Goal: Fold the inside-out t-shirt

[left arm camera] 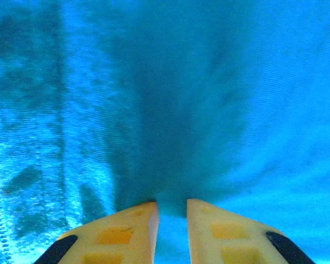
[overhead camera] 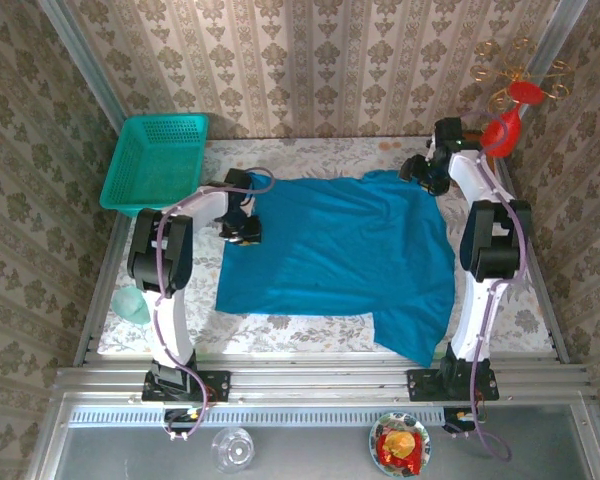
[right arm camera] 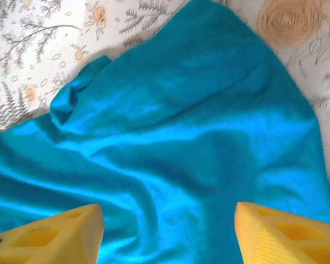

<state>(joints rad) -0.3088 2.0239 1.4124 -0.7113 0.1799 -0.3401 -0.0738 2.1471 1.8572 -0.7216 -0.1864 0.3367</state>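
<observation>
A teal mesh basket [overhead camera: 158, 160] sat at the ten o'clock corner of the table [overhead camera: 300, 328], and a red ornament [overhead camera: 508, 118] with gold wire loops stood at two o'clock. A clear glass [overhead camera: 232, 448] and a red-and-yellow dish [overhead camera: 400, 443] lay near six o'clock, beyond the near edge.

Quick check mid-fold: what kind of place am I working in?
Probably a home-styled robot test booth: damask wallpaper walls, a floral tablecloth, and an aluminium frame rail along the near edge.
</observation>
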